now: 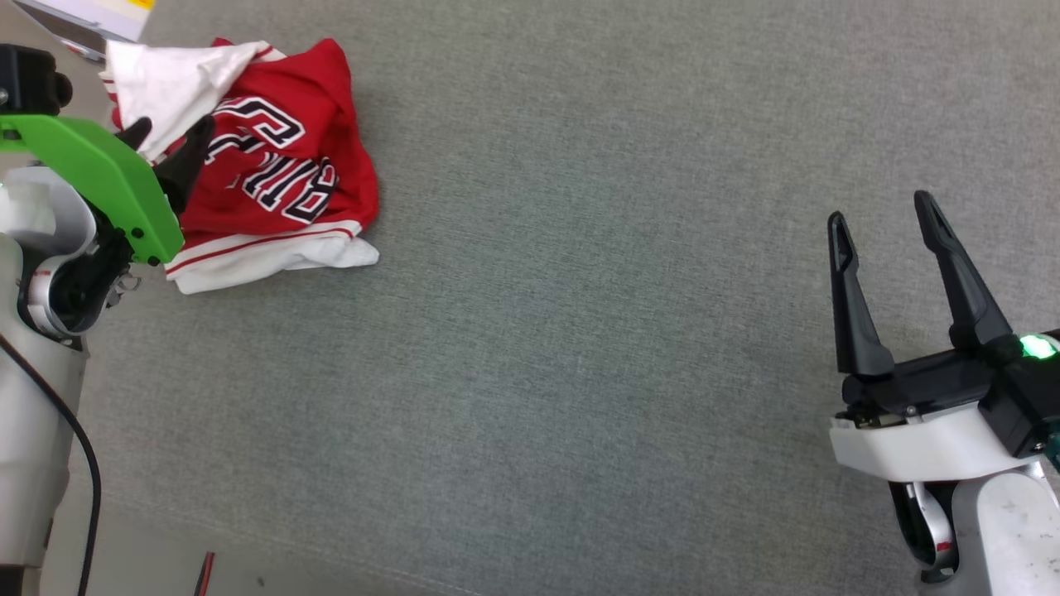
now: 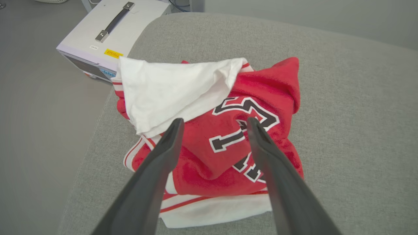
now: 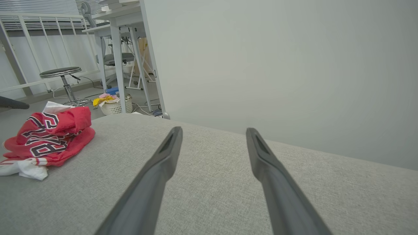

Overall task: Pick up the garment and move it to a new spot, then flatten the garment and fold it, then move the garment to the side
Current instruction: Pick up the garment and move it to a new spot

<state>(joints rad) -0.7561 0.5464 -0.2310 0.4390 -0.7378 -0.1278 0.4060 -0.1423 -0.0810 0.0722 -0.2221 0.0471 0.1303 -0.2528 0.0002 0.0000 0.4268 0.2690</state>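
Left claw [image 2: 215,119] spread over garment [image 2: 202,163] on grey cushion [image 2: 343,130].

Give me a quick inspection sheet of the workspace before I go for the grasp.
Surface: grey fabric pad, smooth.
Job's things: red jersey crumpled in a heap near the pad's far-left corner, not flattened.
Clutter: nothing seen on the pad.
Grippers: left gripper open, over the jersey; right gripper open, above bare pad.
Cables: black cable beside the left arm.
Surroundings: white case on floor, stool, laundry basket.
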